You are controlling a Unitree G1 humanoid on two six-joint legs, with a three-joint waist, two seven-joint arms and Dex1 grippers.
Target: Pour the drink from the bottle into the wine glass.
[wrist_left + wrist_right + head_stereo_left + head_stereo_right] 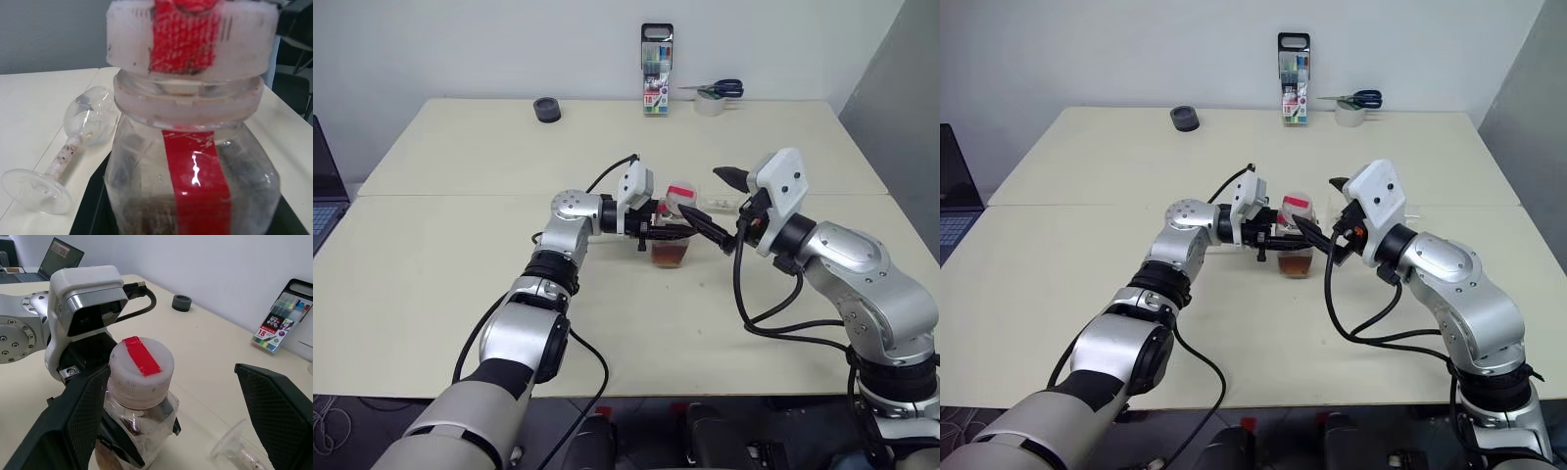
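The bottle [672,235] stands upright on the table, clear plastic with a red label strip and a white cap [142,364] bearing red tape. The reddish-brown drink [670,257] fills its lower part. My left gripper [668,233] is shut on the bottle's body from the left. My right gripper [171,372] is open and level with the cap, which sits between its fingers close to one finger [73,431]; the other finger [279,416] stands well apart. The wine glass [73,152] lies on its side on the table just beyond the bottle, empty.
A marker case [657,59] stands at the table's far edge, with a tape roll and scissors [715,96] to its right. A black round object [546,109] sits at the far left. A laptop [323,186] is off the left side.
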